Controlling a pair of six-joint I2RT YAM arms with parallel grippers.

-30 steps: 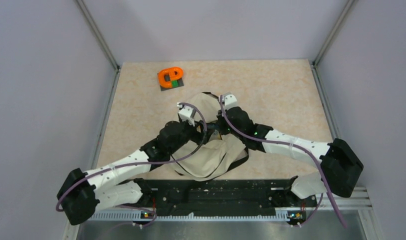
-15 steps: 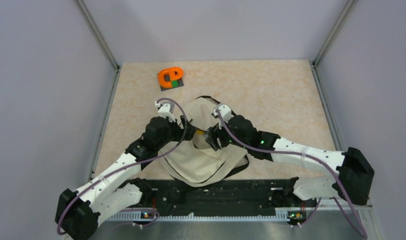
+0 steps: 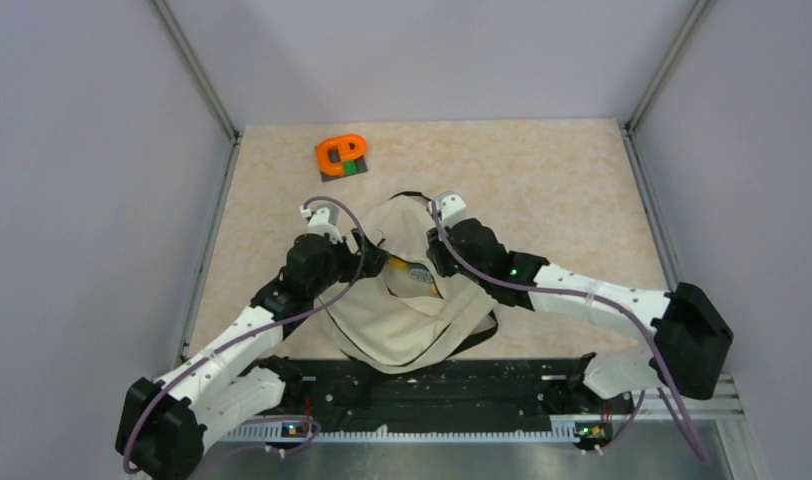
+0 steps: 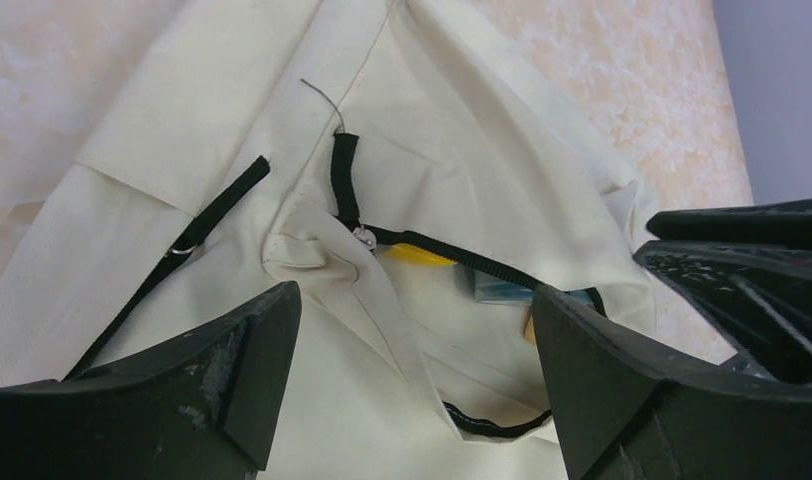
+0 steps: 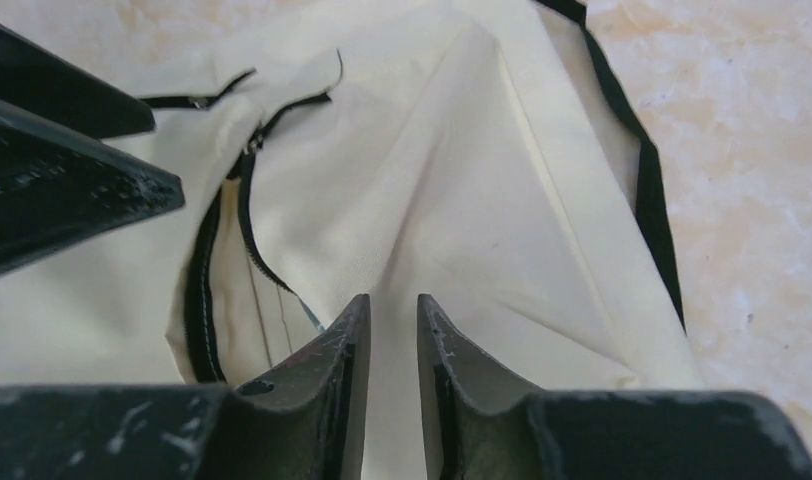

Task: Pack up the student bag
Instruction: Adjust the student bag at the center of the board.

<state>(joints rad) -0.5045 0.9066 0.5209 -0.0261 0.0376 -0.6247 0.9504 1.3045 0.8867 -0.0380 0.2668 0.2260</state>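
Beige cloth, slack, at the middle of the surface's near edge, between the two arms: the student bag [image 3: 412, 325]. Flatter than a second ago, and with the zipper mouth [image 4: 462, 264] parted instead of buried under both wrists. Through that gap, something yellow [image 4: 417, 255] and a bluish edge [image 4: 502, 290], with too little showing to name either. Left hand [image 4: 412, 310] drawn back toward the bag's left side, spread wide, holding nothing, hovering just above the zipper end. Right hand [image 5: 392, 312] still over the bag's right flank and eased open to a slit; cannot tell whether pinching a fold of cloth or merely near it. Orange object [image 3: 340, 153] unmoved near the far-left corner, well apart from the bag. Judging from this: some contents already in and the mouth exposed, so probably time either to fetch the orange object or to zip up. Risk: limp cloth slumping back over the opening once let go.
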